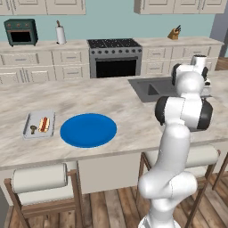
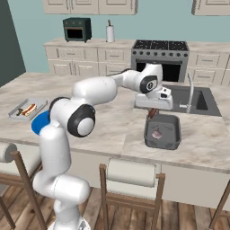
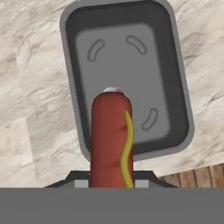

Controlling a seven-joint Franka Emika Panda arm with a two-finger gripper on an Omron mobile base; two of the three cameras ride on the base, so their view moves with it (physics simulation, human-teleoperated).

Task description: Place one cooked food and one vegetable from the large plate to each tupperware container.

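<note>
The gripper (image 2: 152,112) was clamped on a hot dog (image 3: 111,139) streaked with mustard, hanging over a grey tupperware container (image 2: 162,131) beside the sink (image 2: 200,101). Well apart, the blue plate (image 1: 88,129) lay bare beside another container (image 1: 39,124) holding a second hot dog (image 1: 43,124). No writing was legible anywhere.

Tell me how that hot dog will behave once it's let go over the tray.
The hot dog hangs straight from the tool without drooping, so it is probably fairly stiff. Its round, smooth shape suggests it may roll or slide on the tray's flat floor. The raised rim should likely stop it.
</note>
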